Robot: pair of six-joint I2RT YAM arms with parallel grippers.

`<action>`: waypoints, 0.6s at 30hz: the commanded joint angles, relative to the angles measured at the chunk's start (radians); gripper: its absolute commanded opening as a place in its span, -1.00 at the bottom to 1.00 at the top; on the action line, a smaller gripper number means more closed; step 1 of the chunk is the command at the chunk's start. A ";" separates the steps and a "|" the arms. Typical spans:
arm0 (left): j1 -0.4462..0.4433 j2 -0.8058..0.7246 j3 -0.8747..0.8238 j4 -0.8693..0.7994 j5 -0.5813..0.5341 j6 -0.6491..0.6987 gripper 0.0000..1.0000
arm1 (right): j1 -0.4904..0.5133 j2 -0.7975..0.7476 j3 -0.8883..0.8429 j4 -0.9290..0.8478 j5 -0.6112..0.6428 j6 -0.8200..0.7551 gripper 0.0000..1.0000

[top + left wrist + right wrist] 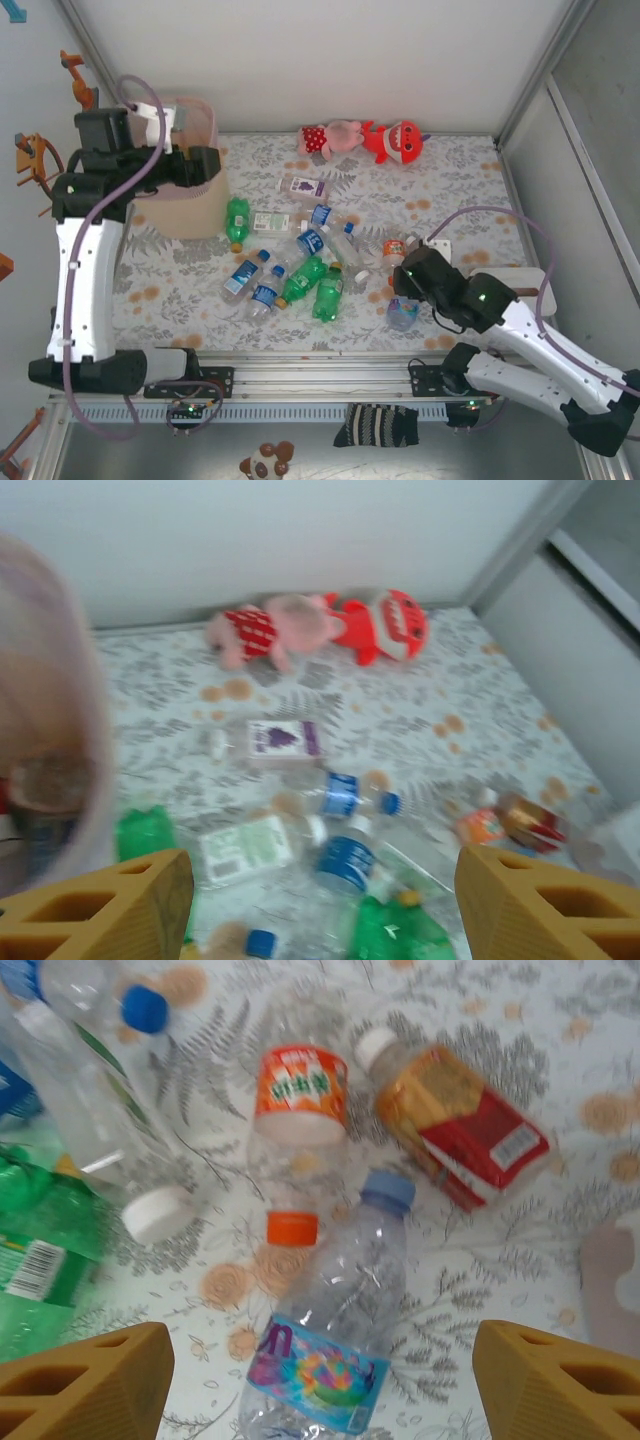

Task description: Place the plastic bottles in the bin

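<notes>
Floral table [470, 185]: a pale box lies along the right edge; plastic bottles [300, 272] crowd centre. Left gripper [318, 890] by bin [203, 118], right gripper [320, 1370] over bottles, both jaws apart.

Both gape wide, left pincer [320, 915] and right pincer [322, 1385]

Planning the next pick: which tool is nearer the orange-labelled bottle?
Right. The right tool hangs open just short of the orange-labelled bottle. The left tool is far across the table, up by the bin.
</notes>
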 commanded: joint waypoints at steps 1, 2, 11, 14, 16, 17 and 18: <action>-0.046 -0.085 -0.159 0.183 0.059 -0.128 0.39 | -0.004 0.009 -0.060 -0.007 -0.022 0.132 0.61; -0.067 -0.114 -0.213 0.223 0.059 -0.150 0.39 | -0.003 0.013 -0.079 -0.004 -0.025 0.163 0.63; -0.154 -0.214 -0.417 0.265 0.037 -0.185 0.41 | -0.003 0.144 -0.166 0.098 -0.132 0.307 0.88; -0.158 -0.228 -0.448 0.264 0.035 -0.187 0.41 | -0.004 0.212 -0.173 0.136 -0.144 0.321 0.95; -0.159 -0.237 -0.463 0.265 0.034 -0.187 0.40 | -0.005 0.257 -0.171 0.141 -0.143 0.338 0.96; -0.160 -0.240 -0.467 0.263 0.034 -0.187 0.41 | -0.003 0.271 -0.175 0.148 -0.144 0.342 0.96; -0.159 -0.242 -0.474 0.264 0.036 -0.187 0.40 | -0.003 0.286 -0.183 0.162 -0.148 0.347 0.96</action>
